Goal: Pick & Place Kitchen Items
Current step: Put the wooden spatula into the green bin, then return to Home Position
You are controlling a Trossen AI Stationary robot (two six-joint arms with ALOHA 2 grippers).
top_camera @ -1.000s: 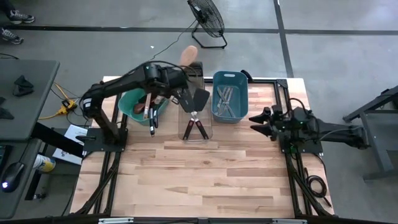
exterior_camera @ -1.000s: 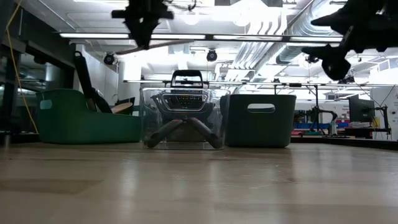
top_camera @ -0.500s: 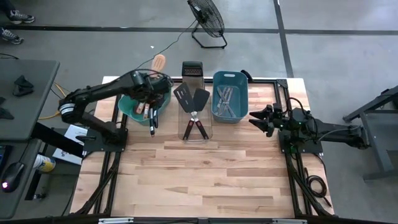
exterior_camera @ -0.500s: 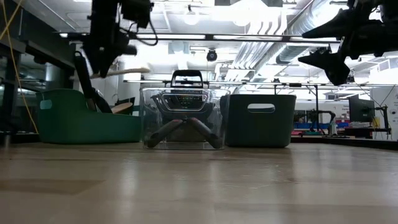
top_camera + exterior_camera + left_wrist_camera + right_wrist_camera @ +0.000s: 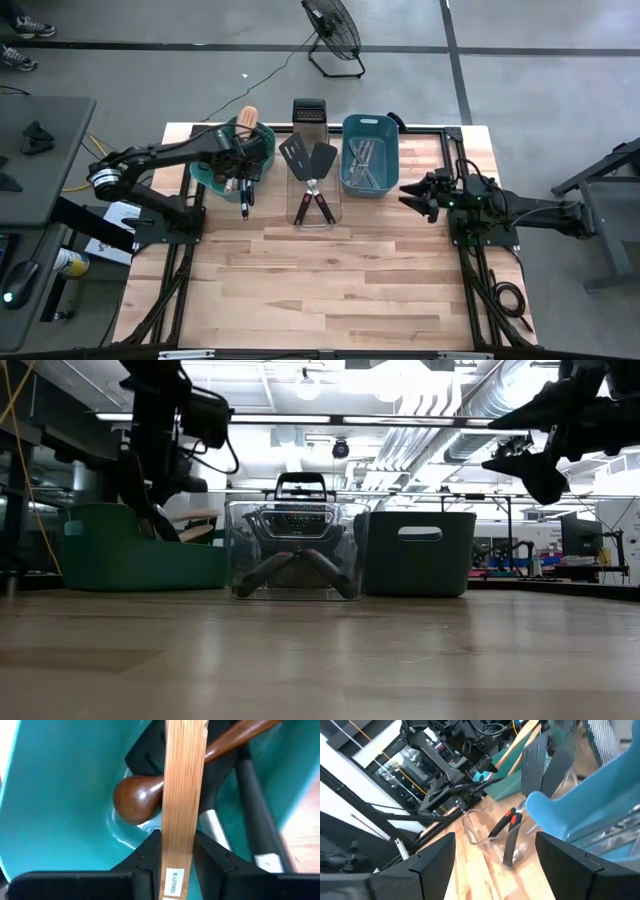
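Placing step: left gripper (image 5: 172, 851) clamps a flat light-wood spatula (image 5: 181, 795) over the teal tub (image 5: 60, 795); release likely next; right gripper (image 5: 412, 197) waits open, empty, beside blue tub (image 5: 369, 124).

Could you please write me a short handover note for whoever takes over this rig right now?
Left gripper: shut on a light wooden utensil, held over the teal tub, not yet released.
Right gripper: open, empty, waiting at the table's right side beside the blue tub.
Done: dark wooden spoon and black-handled tools lie in the teal tub; black turners stand in the clear tub; metal pieces lie in the blue tub.
Left: drop the held utensil into the teal tub. No loose utensils show on the table.
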